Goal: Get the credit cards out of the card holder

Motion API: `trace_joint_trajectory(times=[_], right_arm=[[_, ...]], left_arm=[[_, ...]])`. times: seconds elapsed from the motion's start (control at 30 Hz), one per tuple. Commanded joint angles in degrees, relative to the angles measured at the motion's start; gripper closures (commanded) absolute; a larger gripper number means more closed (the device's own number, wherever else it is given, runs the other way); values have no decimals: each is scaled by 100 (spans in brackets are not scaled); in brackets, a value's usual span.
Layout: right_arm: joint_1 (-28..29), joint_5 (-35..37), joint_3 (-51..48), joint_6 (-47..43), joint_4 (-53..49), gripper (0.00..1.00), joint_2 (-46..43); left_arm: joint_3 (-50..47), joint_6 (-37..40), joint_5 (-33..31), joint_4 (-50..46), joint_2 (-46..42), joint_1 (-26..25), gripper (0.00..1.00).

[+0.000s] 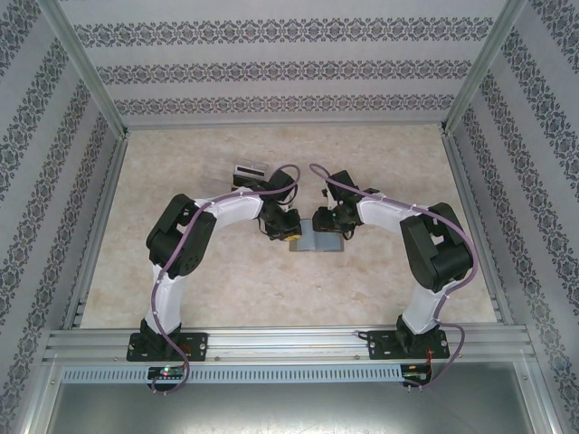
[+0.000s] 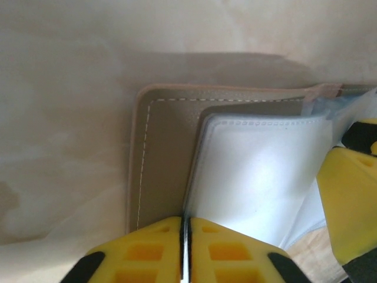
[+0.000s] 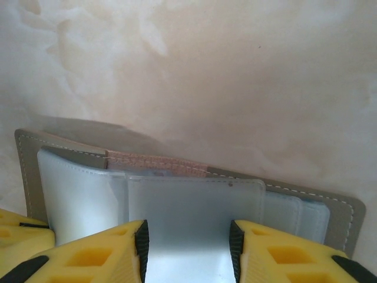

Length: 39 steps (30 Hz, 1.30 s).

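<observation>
Left tool (image 2: 185,221): clenched, yellow fingers pressed together. The left edge of a clear sleeve (image 2: 259,171) runs right into the seam between them, so it reads as a pinch on that sleeve edge.

Right tool (image 3: 188,231): fingers apart, straddling a frosted sleeve flap (image 3: 194,197) that lies under and between them. Cannot tell if the pads touch it. Nothing lifted.

One yellow finger of the right tool sits at the right edge of the left wrist view, close beside the sleeve.

Card holder (image 1: 317,242): lies open and flat on the counter (image 1: 380,298), at the middle, right between the two tool tips. Grey-tan cover with white stitching along the border, clear sleeves stacked on top. A pinkish-tan strip (image 3: 154,163) shows along its far edge in the right wrist view.

Credit cards: none out on the counter. The sleeve by the left tool looks white, but I cannot tell if a card sits inside.

Small see-through box (image 1: 249,170): on the counter far-left of the holder, apart from it, just beyond the left arm's wrist.
</observation>
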Motion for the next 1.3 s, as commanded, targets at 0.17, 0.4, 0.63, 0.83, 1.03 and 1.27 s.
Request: trace_joint_trajectory(times=[0.17, 0.4, 0.63, 0.83, 1.03, 1.27], right_arm=[[-87, -17, -360, 92, -106, 54, -1120], [-182, -147, -1351, 658, -223, 55, -1944], [-92, -92, -1565, 932, -98, 59, -1689], [-39, 203, -1225, 902, -74, 59, -1291], [-12, 328, -1060, 834, -57, 58, -1094], [22, 12, -993, 760, 74, 68, -922]], left_arm=[[-134, 267, -204, 11, -108, -60, 100], [-309, 450, -267, -49, -259, -57, 100], [-192, 475, -113, -5, -115, -57, 100], [-171, 499, -91, -32, -82, -57, 100], [-178, 508, -69, -40, -76, -57, 100], [-186, 509, 0, 1, -23, -61, 100]])
